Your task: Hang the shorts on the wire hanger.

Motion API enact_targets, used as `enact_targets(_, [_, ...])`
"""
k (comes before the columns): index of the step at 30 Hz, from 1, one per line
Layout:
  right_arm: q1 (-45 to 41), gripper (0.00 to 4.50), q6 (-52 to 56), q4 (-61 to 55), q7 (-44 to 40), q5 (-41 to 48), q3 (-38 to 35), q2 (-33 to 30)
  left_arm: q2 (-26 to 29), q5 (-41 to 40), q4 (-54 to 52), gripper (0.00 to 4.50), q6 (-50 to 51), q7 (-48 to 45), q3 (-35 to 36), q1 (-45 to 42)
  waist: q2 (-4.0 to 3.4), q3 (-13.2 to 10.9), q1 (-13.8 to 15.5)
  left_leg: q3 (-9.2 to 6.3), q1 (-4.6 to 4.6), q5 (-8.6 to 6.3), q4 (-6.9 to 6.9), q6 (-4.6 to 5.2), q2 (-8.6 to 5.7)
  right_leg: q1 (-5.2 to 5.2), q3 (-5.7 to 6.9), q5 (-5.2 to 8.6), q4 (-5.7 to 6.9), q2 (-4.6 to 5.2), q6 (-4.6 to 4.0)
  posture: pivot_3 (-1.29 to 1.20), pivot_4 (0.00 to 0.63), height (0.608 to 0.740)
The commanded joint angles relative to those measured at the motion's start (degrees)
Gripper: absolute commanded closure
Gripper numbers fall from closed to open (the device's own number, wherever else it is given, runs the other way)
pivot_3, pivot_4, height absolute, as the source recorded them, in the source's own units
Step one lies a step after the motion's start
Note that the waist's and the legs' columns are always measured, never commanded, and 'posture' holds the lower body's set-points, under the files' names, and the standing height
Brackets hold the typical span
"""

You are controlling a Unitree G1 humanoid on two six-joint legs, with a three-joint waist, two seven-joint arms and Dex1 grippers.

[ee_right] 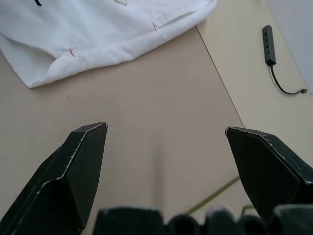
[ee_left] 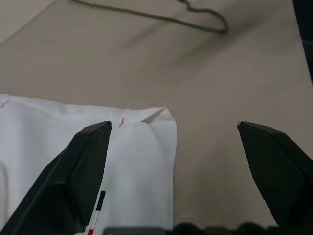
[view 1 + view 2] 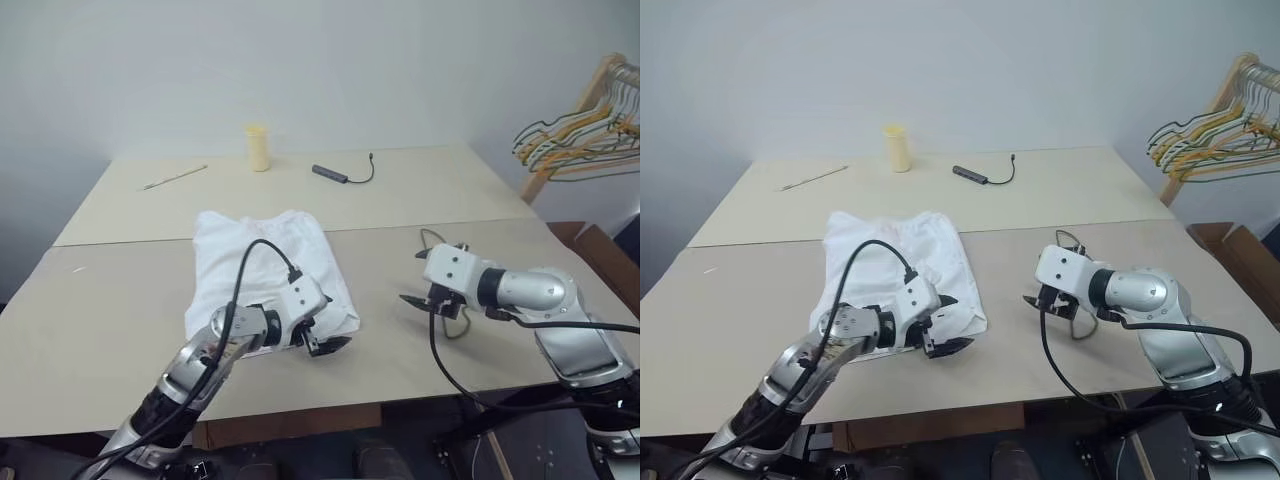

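Observation:
The white shorts (image 3: 262,262) lie flat on the table, left of the middle. My left gripper (image 3: 322,344) hovers open over their near right corner (image 2: 146,147), one finger (image 2: 80,171) above the fabric and the other (image 2: 279,171) above bare table. The thin wire hanger (image 2: 203,22) lies on the table to the right of the shorts, largely hidden under my right gripper (image 3: 424,303). That gripper is open with nothing between its fingers (image 1: 73,166) and points toward the shorts' edge (image 1: 98,34).
At the back of the table (image 3: 120,330) are a yellow cup (image 3: 258,148), a thin stick (image 3: 175,177) and a dark USB hub with cable (image 3: 330,173). A rack of bunched hangers (image 3: 585,135) stands far right. A seam joins two tabletops.

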State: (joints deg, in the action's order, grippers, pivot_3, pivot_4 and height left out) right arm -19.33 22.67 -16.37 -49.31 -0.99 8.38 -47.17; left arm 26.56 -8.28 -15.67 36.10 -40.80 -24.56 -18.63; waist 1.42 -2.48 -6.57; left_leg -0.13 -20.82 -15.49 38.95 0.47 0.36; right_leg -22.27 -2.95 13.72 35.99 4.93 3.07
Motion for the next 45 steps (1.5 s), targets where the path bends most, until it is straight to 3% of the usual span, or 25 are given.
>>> enact_targets(1, [-1.36,0.05,0.0,-0.86,1.17,-0.34,-1.86,0.07,0.14,5.59,1.2,0.0,1.21,1.98,-4.28,-1.92,0.0,0.0,-0.4,-0.01,0.0,0.0,0.0,0.0,0.0,0.0,0.0,0.0,0.0,0.0,0.01,-0.18,0.0,0.74])
enact_targets(9, [-1.44,0.05,-0.26,-0.58,1.62,-0.49,-1.33,0.23,-9.54,6.48,7.75,0.0,9.61,9.66,-1.12,-4.3,0.0,0.01,-0.47,-0.03,-0.01,-0.01,0.03,0.01,-0.05,0.01,-0.09,-0.04,-0.02,0.02,0.13,-0.17,0.0,0.74])
enact_targets(12, [-1.67,0.0,-0.29,-0.65,1.31,-0.39,-1.38,0.15,-10.04,7.73,11.06,0.56,9.74,10.69,-1.33,-4.19,-0.01,0.01,-0.67,-0.02,0.0,-0.01,0.01,0.03,-0.06,-0.01,-0.15,-0.04,-0.01,0.01,0.14,-0.17,0.0,0.74])
enact_targets(24, [-2.84,0.0,-1.09,0.87,1.45,-1.45,-0.34,0.78,-10.94,8.17,14.35,4.38,7.8,12.62,-0.29,-3.7,0.01,0.15,-0.8,0.14,0.54,-0.02,0.0,0.03,-0.11,0.27,-0.61,0.04,0.02,0.0,0.56,-0.15,0.0,0.74])
enact_targets(26, [-3.18,0.0,-1.19,1.26,1.51,-1.73,-0.07,1.12,-9.66,7.85,12.06,4.45,6.97,11.33,-0.51,-2.69,0.01,0.15,-0.88,0.13,0.55,-0.02,-0.01,0.03,-0.12,0.25,-0.68,0.03,0.03,-0.01,0.58,-0.15,0.0,0.74])
enact_targets(31, [-3.46,0.0,-1.59,1.62,1.3,-1.98,0.59,1.94,0.92,3.2,-2.73,4.45,0.99,2.15,3.19,5.25,-0.01,0.16,-1.45,0.12,0.52,-0.06,-0.2,0.08,-0.09,0.04,-0.9,-0.14,0.04,-0.04,0.31,-0.12,0.0,0.74])
enact_targets(38, [-5.02,0.0,-7.46,5.07,0.55,-4.15,4.14,3.45,23.58,-5.38,-14.55,4.45,-14.9,-15.03,23.97,26.4,-0.01,0.05,-1.09,0.17,0.47,-0.13,-0.16,0.13,0.01,-0.04,-0.93,-0.13,0.01,-0.02,0.3,-0.08,0.0,0.74])
enact_targets(41, [-7.46,0.0,-14.55,9.17,0.64,-6.73,8.3,6.04,26.69,-9.75,-14.85,4.45,-18.17,-19.62,35.33,34.34,-0.05,0.02,-0.51,0.28,0.54,-0.13,-0.16,0.13,0.19,0.0,-0.93,-0.06,-0.06,-0.02,0.38,-0.07,0.0,0.74])
enact_targets(45, [-12.79,0.0,-24.63,17.54,1.34,-9.19,13.57,13.08,26.56,-14.25,-14.3,4.45,-19.04,-23.12,46.25,39.9,-0.04,-0.01,-0.11,0.38,0.55,-0.13,-0.16,0.13,0.35,-0.01,-0.88,-0.03,-0.06,-0.19,0.39,-0.04,0.0,0.74])
